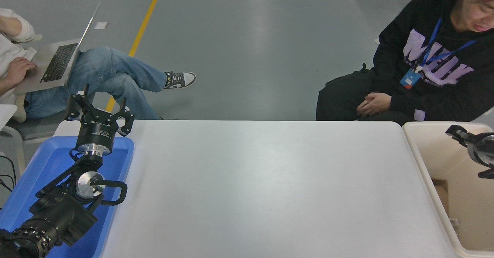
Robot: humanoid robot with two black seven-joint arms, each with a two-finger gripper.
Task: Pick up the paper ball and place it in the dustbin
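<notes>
1. No paper ball is showing anywhere: not on the tabletop [262,180], not in the visible part of the dustbin [422,161], not at either gripper. My judgement is that it is lying low inside the bin, where the near wall and the picture's edge are hiding the floor, though I cannot confirm that.

2. The dustbin is sitting at the tabletop's right end, its thick rim touching or just beside the edge, probably placed there so the working arm is reaching it with little travel.

3. The right gripper [469,144] is hanging above the bin's opening at the picture's right edge. Only part of it is showing, so I cannot tell how its jaws are standing, and nothing tan is visible at it.

4. The left gripper [98,113] is resting parked over the far end of the blue tray [50,161], jaws spread wide and holding nothing, pointing away from the camera and well apart from the bin.

5. A seated person [428,72] in a black top is sitting beyond the table's far right corner, hands folded in the lap, apparently keeping out of the arm's reach. Another person with a laptop [58,63] is sitting at the far left.
</notes>
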